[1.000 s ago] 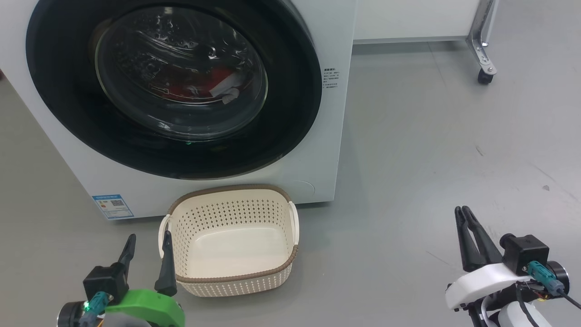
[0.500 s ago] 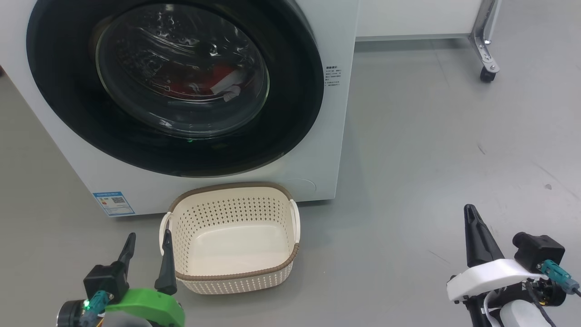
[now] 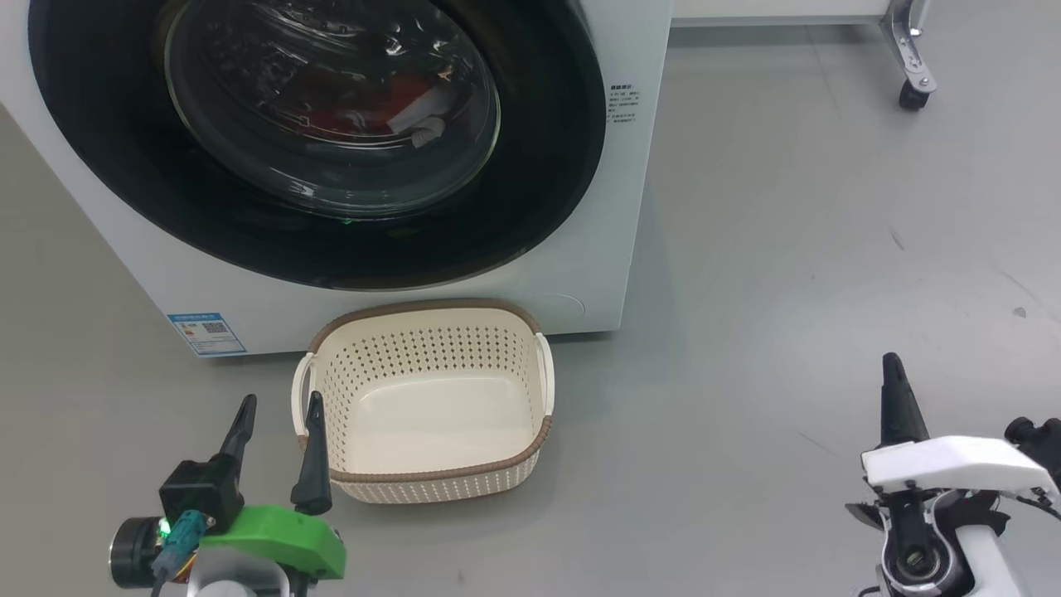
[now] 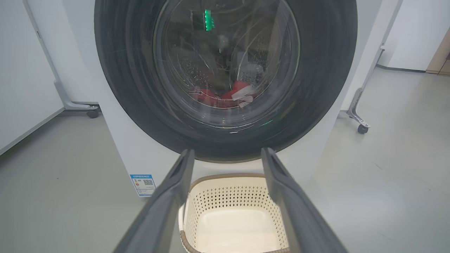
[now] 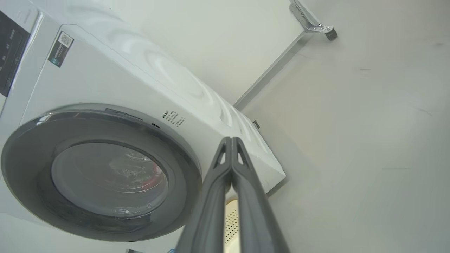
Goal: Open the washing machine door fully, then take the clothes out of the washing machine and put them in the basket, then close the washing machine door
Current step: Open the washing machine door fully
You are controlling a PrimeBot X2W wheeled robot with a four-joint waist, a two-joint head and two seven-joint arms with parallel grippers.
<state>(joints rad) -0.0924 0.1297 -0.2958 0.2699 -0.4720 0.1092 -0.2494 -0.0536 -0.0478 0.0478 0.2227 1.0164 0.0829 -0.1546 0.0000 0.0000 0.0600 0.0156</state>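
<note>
The white washing machine (image 3: 597, 274) stands ahead with its black-rimmed round door (image 3: 547, 166) closed. Red clothes (image 3: 398, 95) with a white patch lie in the drum behind the glass, also seen in the left wrist view (image 4: 232, 96). The empty cream basket (image 3: 423, 489) sits on the floor in front of the machine. My left gripper (image 3: 278, 419) is open just left of the basket, fingers pointing at the machine. My right gripper (image 3: 893, 373) is shut on nothing, low at the right, well clear of the machine; its fingers (image 5: 230, 147) are pressed together.
Grey floor (image 3: 787, 249) spreads wide to the right of the machine. A metal leg with a castor (image 3: 912, 83) stands at the back right. A blue label (image 3: 205, 332) marks the machine's lower front. Another castor leg (image 4: 91, 112) sits left of the machine.
The right gripper has shut and its arm has rolled and drifted right. The head camera has moved closer and tilted down, shifting the whole picture. The left gripper stays open.
</note>
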